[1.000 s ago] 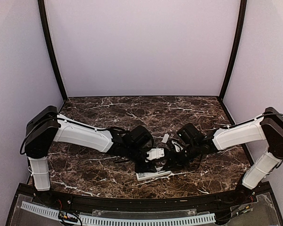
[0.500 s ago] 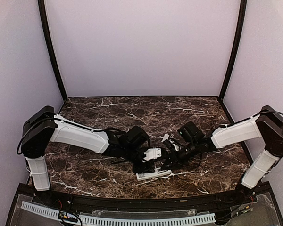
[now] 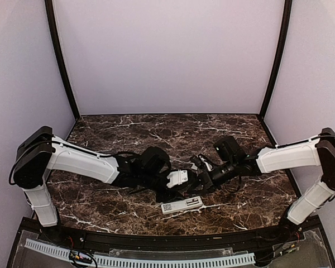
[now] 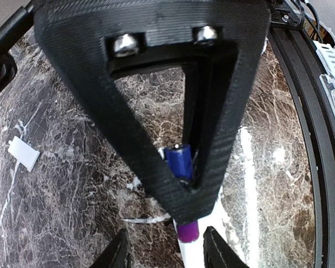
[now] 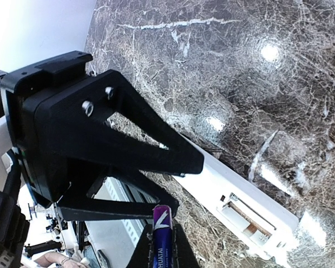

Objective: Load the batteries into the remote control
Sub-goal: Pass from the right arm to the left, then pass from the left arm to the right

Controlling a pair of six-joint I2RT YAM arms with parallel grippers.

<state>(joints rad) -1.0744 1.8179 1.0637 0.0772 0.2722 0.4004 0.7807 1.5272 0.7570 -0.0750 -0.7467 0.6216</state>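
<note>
The right gripper (image 4: 184, 192) covers most of the battery (image 4: 180, 161) in the left wrist view, and the remote (image 4: 193, 258) runs off the bottom edge. In the right wrist view the battery's lower half is cut off and the left gripper (image 5: 187, 187) hides the remote's far end. From above, the battery is too small to find

L arm (image 3: 81, 162) at table's (image 3: 156, 128) left edge, R arm (image 3: 285, 158) at its right: white shells, black joints, thin black cables over table's centre. L gripper (image 5: 187, 187) fingers (image 5: 128, 128): black ribbed printed triangle frames w/ 2 silver screws (image 5: 87, 106).
</note>
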